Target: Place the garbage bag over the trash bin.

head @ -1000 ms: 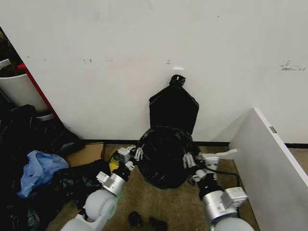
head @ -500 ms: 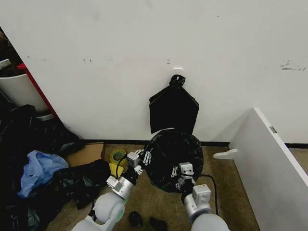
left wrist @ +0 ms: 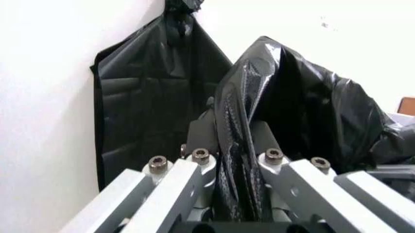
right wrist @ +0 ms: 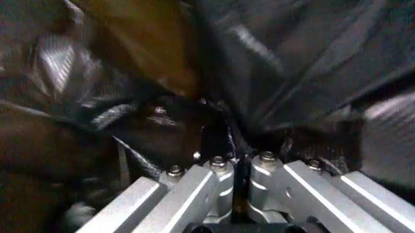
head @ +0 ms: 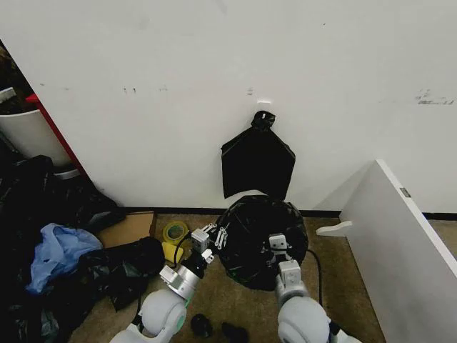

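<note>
The glossy black garbage bag point(head: 258, 227) stands as a rounded, crinkled mound on the floor by the wall, and the trash bin is hidden beneath it. My left gripper point(head: 213, 235) is at the bag's left side, shut on a fold of its plastic. In the left wrist view that fold point(left wrist: 241, 160) runs between the fingers point(left wrist: 198, 167). My right gripper point(head: 277, 244) is at the bag's front right, shut on the film. The right wrist view has the fingers point(right wrist: 219, 170) pinched together on black plastic point(right wrist: 285, 63).
A flat black bag bunch point(head: 257, 161) hangs on the wall just behind. A yellow tape roll point(head: 173, 231) and cardboard point(head: 127, 229) lie to the left, beyond them heaped black bags with blue plastic point(head: 56, 251). A white board point(head: 403, 246) leans at the right. Small dark items point(head: 202, 325) lie near my base.
The right arm has swung from the right side in to the bag's front. The left gripper has shifted right. The bag has moved right and drawn up rounder.
</note>
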Robot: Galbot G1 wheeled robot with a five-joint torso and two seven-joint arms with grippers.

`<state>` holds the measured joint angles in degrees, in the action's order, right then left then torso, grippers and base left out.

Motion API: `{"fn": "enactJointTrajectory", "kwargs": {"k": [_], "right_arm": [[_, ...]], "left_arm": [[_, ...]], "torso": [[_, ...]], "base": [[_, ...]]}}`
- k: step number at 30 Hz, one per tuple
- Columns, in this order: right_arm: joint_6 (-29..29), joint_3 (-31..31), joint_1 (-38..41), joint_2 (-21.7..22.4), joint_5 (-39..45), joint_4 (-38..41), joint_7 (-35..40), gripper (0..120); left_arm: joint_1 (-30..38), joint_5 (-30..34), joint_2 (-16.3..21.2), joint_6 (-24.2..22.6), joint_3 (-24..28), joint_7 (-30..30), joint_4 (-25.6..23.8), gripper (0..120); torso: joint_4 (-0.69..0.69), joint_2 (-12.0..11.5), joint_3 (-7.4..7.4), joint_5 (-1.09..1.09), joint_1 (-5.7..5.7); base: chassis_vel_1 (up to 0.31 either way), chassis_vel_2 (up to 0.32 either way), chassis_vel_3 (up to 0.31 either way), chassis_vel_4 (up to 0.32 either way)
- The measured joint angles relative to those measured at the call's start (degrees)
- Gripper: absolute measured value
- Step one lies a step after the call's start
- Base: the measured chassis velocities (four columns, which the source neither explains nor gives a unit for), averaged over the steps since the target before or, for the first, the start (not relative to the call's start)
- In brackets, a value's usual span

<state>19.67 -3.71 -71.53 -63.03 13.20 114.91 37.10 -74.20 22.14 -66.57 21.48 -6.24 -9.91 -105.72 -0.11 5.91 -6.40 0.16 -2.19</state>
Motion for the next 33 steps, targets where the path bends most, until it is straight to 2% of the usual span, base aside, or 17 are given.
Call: {"fn": "enactJointTrajectory", "kwargs": {"k": [4,9,12,16,23,33], "right_arm": [[-0.4,0.5,0.2,0.1,-1.9,-1.4,-0.1,0],[-6.7,1.7,-0.9,0.0,-5.4,-1.6,-3.0,0],[-8.3,1.9,-2.5,0.6,-4.6,0.7,-4.9,0],[-5.5,0.6,-4.3,1.7,3.6,5.9,-5.5,0],[0.9,-0.6,-2.5,0.8,12.3,6.5,-4.3,0],[1.4,0.0,-1.9,0.5,11.4,5.1,-4.6,0]], "left_arm": [[-0.1,0.0,0.3,0.0,0.0,-0.7,-0.2,5],[-0.1,-0.3,0.5,0.0,-0.2,-1.1,0.2,5],[0.0,-0.7,0.6,0.1,-0.3,-1.2,0.9,5],[0.3,-0.9,0.7,0.5,-0.4,-1.3,1.6,5],[0.1,-1.2,0.8,0.7,-0.4,-1.7,1.2,5],[-0.4,-1.4,1.0,1.0,-0.7,-2.1,1.1,5]], "torso": [[0.00,0.0,0.00,0.00,0.00],[0.00,0.0,0.00,0.01,0.00],[-0.01,0.0,0.00,-0.01,0.00],[-0.01,0.0,0.00,-0.01,0.00],[0.00,0.0,0.00,0.00,0.00],[0.00,0.0,0.00,0.00,0.00]], "base": [[0.000,0.000,0.000,0.000],[0.000,0.000,0.000,0.000],[0.000,0.000,0.000,0.000],[0.000,0.000,0.000,0.000],[0.000,0.000,0.000,0.000],[0.000,0.000,0.000,0.000]]}}
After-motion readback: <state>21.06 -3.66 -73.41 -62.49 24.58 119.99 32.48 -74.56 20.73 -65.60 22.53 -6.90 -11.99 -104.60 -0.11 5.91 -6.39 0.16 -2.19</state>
